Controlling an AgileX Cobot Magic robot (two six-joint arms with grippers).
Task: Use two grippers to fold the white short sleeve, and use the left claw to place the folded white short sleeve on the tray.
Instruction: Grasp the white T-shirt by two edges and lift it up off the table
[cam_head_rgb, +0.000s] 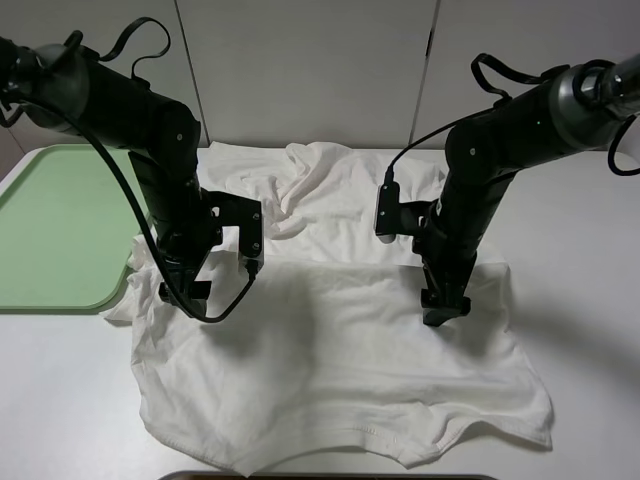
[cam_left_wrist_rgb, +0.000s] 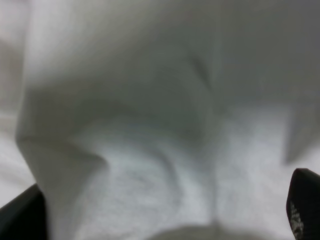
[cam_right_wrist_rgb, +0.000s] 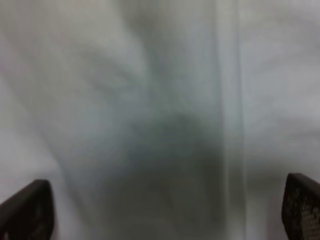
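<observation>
Left end effector (cam_head_rgb: 186, 290) down on shirt (cam_head_rgb: 340, 360), jaws wide, cloth between them, nothing pinched yet. Right end effector (cam_head_rgb: 445, 305) same: wide, low on cloth, empty. Shirt spread on table (cam_head_rgb: 590, 330), far half bunched, near half flatter, left edge just beside tray (cam_head_rgb: 50, 230). Cloth looks light, soft, limp and wrinkly, so it'll likely sag and drag. Best hold, my read: pinch doubled edge or hem at both sides together and lift evenly, else layers may slip apart.
</observation>
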